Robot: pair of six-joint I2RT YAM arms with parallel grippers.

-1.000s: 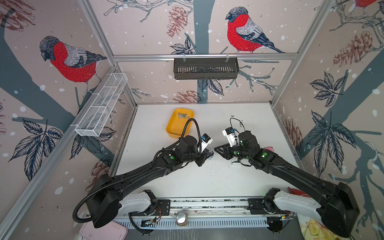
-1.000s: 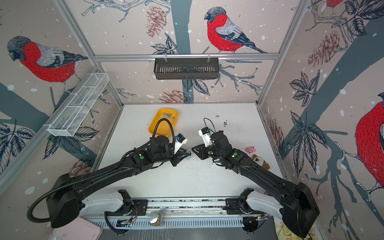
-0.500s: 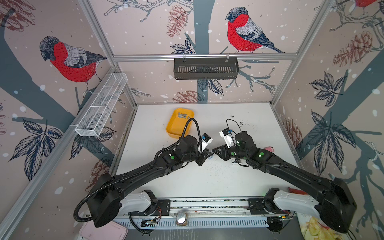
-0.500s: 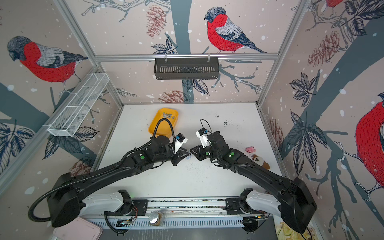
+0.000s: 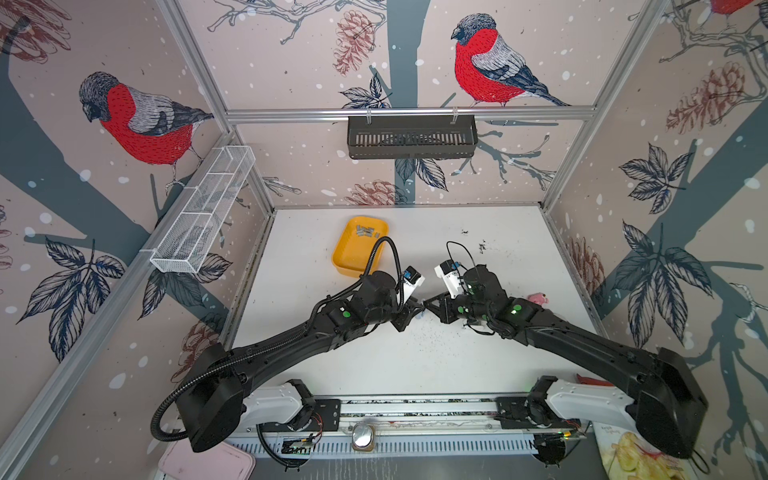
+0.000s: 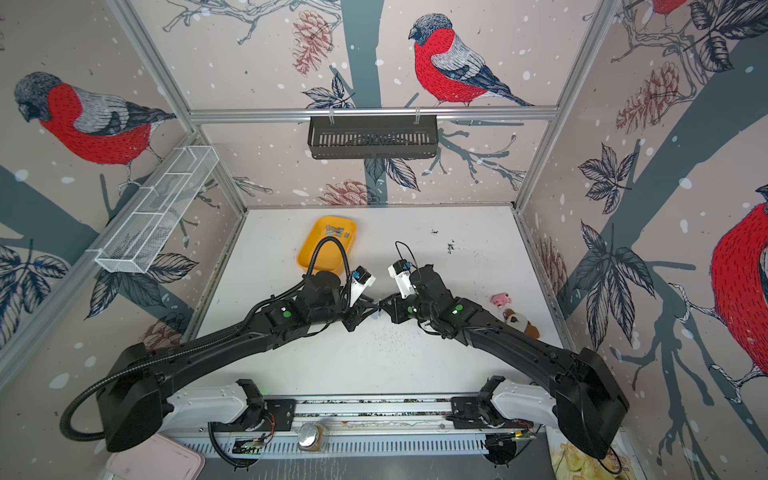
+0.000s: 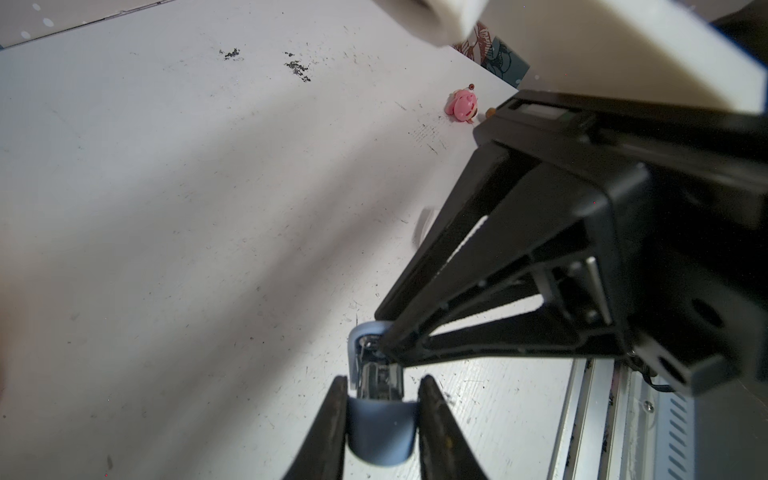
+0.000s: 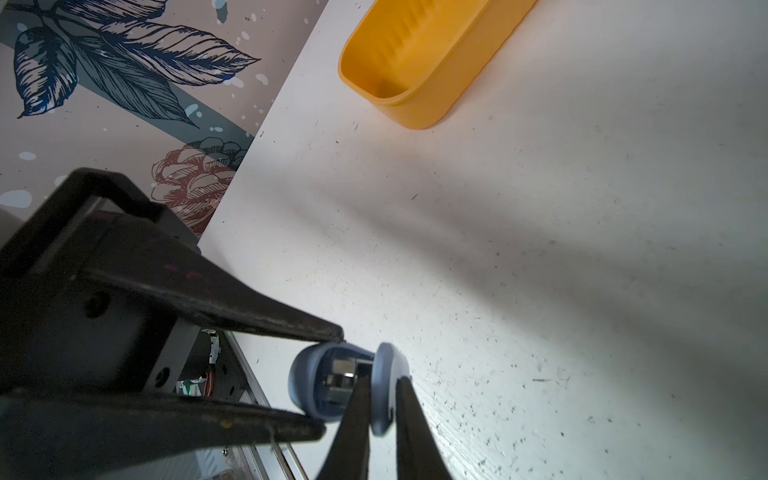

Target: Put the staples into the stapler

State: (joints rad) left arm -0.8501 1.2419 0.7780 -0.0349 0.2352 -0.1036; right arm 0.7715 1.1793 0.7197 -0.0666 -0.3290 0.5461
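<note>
In both top views the small blue stapler (image 5: 420,312) is nearly hidden between the meeting fingertips. The wrist views show it better: the left gripper (image 7: 382,380) clamps its body and the right gripper (image 8: 382,380) pinches its raised flap. The metal channel's contents are unclear. The staples (image 5: 365,232) lie in the yellow tray (image 5: 353,264), well apart

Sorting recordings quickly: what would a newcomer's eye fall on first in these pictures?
The two black arms meet mid-table, where the left hand and right hand both pinch a small blue stapler. Further back, left of the middle, sits a bright yellow tray with grey staples at its far end. A pink toy lies off to the right.
</note>
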